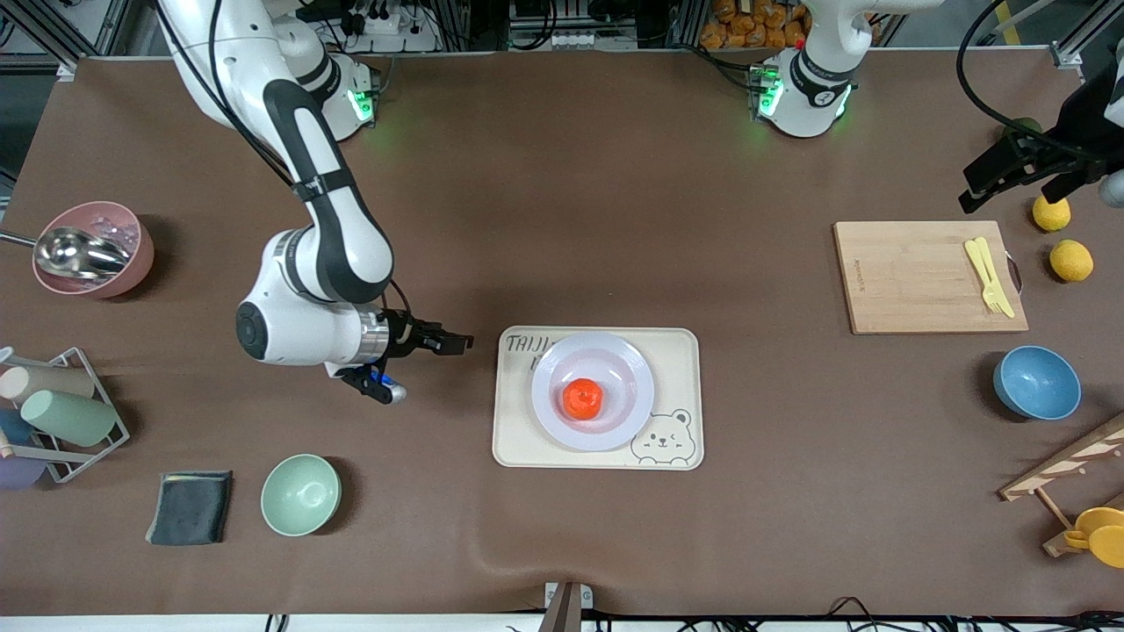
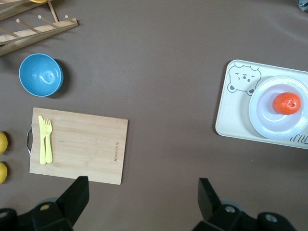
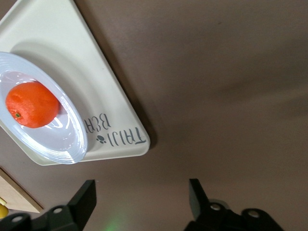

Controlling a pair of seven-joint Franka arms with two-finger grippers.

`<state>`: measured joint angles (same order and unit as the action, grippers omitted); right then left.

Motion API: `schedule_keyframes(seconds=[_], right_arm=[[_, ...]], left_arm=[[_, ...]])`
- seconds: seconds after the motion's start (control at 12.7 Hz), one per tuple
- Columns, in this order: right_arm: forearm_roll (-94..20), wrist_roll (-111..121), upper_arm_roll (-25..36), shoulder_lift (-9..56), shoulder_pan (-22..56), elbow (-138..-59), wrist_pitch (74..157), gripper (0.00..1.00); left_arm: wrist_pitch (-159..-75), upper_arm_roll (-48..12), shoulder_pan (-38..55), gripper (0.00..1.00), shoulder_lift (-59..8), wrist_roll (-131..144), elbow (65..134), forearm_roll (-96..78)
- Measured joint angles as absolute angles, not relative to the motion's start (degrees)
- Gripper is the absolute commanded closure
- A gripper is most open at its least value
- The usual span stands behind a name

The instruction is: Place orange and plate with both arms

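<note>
The orange [image 1: 582, 398] lies in the middle of the white plate [image 1: 634, 369]. The plate stands on a cream bear-print tray [image 1: 518, 443] at mid-table. My right gripper [image 1: 443, 347] is open and empty, low over the table beside the tray, toward the right arm's end. Its wrist view shows the orange [image 3: 31, 104], the plate [image 3: 72, 142] and the tray [image 3: 120, 139] ahead of its open gripper [image 3: 140, 188]. My left gripper [image 1: 992, 180] is open and empty, raised over the table by the cutting board. The left wrist view shows its gripper [image 2: 142, 185], the orange [image 2: 287, 103] and the plate [image 2: 260, 120].
A wooden cutting board [image 1: 922, 276] holds a yellow fork and knife [image 1: 989, 274]. Two lemons [image 1: 1071, 260] and a blue bowl [image 1: 1036, 383] lie toward the left arm's end. A green bowl [image 1: 300, 494], dark cloth [image 1: 190, 506], cup rack [image 1: 61, 412] and pink bowl [image 1: 92, 248] lie toward the right arm's end.
</note>
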<state>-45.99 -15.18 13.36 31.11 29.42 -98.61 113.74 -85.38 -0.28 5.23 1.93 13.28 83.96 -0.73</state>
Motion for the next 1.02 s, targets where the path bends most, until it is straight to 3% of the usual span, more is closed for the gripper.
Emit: schedule_keyframes(seconds=[0.39,1.02], right_arm=[[-43.61,-15.17,15.93,29.70,26.55,-98.55,108.81,0.00],[-27.17,-12.79,15.31,23.96,17.30,-97.60,104.05,0.00]], left_arm=[[-85.32,-0.24,5.22,0.00,3.19,13.27,83.92,-0.73],[-84.52,0.13,5.19,0.00,4.28,13.27,84.04,-0.73]])
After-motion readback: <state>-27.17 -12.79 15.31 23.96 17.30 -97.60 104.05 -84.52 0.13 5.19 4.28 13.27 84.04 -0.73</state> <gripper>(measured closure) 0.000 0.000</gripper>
